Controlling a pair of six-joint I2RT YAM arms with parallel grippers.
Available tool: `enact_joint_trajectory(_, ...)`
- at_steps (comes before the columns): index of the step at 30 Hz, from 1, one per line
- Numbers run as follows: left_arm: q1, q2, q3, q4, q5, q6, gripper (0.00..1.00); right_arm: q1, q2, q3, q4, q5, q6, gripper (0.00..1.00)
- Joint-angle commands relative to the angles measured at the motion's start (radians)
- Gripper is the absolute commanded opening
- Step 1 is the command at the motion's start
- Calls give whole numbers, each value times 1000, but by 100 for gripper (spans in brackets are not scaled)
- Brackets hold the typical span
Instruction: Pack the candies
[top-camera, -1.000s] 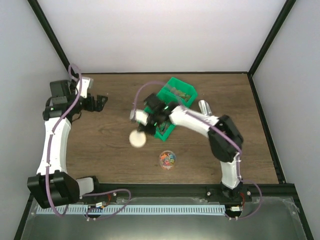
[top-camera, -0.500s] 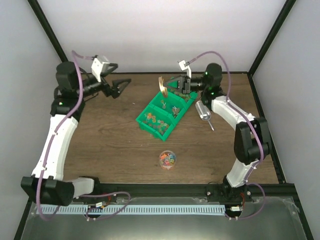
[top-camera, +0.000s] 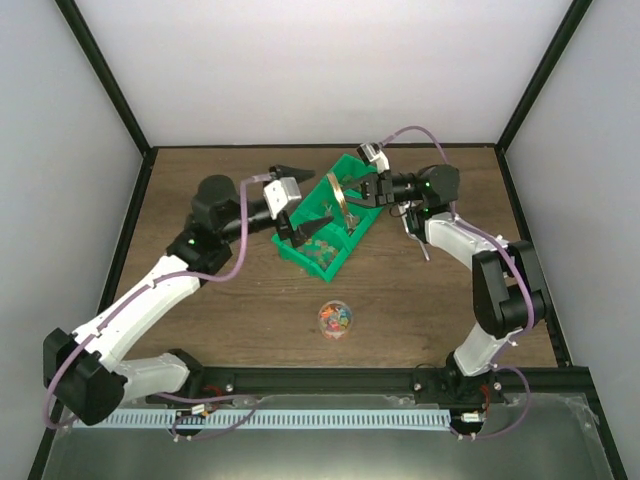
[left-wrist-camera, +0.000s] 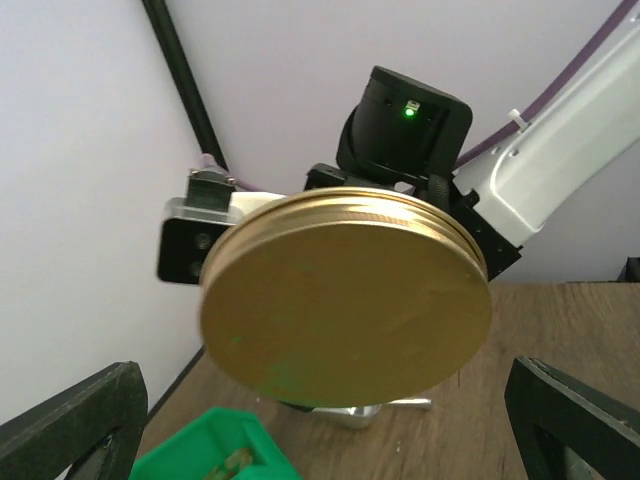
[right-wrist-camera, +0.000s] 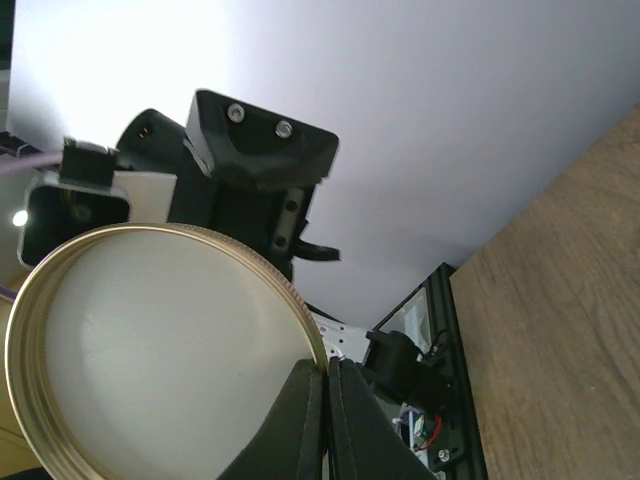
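Left gripper (top-camera: 318, 198) is spread as wide as it goes and holds nothing. Its arm is raised, stretched from the near-left corner to the green bin (top-camera: 352, 166) by the table's (top-camera: 400, 300) far edge, and it faces the gold lid (left-wrist-camera: 345, 300). Candies (top-camera: 335, 320) sit in the clear jar (top-camera: 320, 322), centre, near the near edge. Right gripper (right-wrist-camera: 325, 372) is clamped on the lid's rim and holds it on edge over the bin, forearm pointing left, elbow out right.

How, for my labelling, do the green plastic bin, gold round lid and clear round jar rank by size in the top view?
1. green plastic bin
2-3. gold round lid and clear round jar: unsure, since the lid is raised and seen edge-on.
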Motion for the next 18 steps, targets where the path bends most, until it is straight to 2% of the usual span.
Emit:
enact_joint_trajectory(1, -71, 14, -47, 225, -99, 62, 100, -9, -44, 8, 70, -12, 86, 1)
enact_joint_trajectory(9, -136, 60, -86, 368, -189, 62, 100, -8, -35, 22, 68, -13, 96, 1)
enact_joint_trajectory(18, -153, 88, -81, 375, -183, 54, 100, -9, -24, 25, 73, -17, 102, 1)
